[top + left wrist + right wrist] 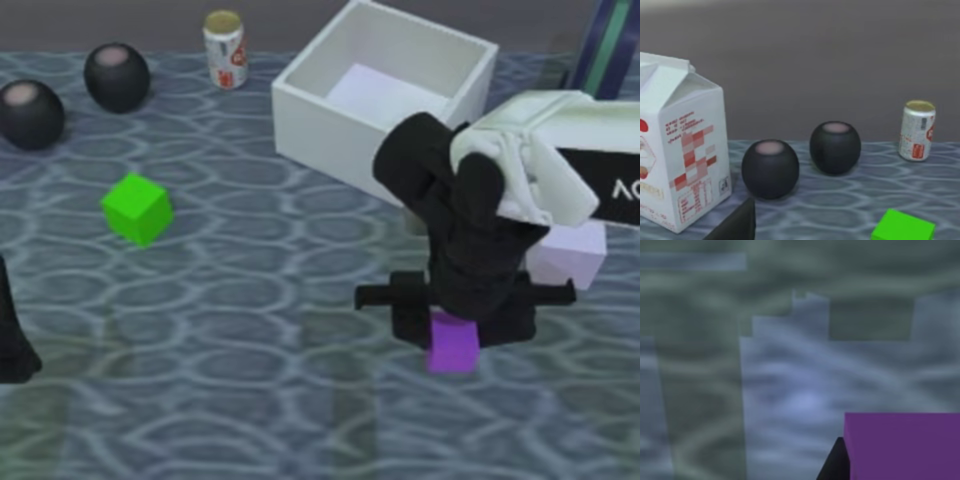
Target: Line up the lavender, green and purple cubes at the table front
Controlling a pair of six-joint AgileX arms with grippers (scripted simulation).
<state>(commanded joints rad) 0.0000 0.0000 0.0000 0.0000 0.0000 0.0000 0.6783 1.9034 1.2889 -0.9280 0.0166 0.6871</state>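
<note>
Overhead, the white box at the table's back holds nothing visible. The green cube sits left of centre, turned corner-forward. The right gripper points down, right of centre, over the purple cube; the lavender cube lies just beyond, partly hidden. The left gripper is parked at the left edge; its fingers cannot be judged.

From the left wrist: milk carton, two dark balls, can.

From the right wrist, a dark finger touches the purple cube; a pinch cannot be confirmed.
</note>
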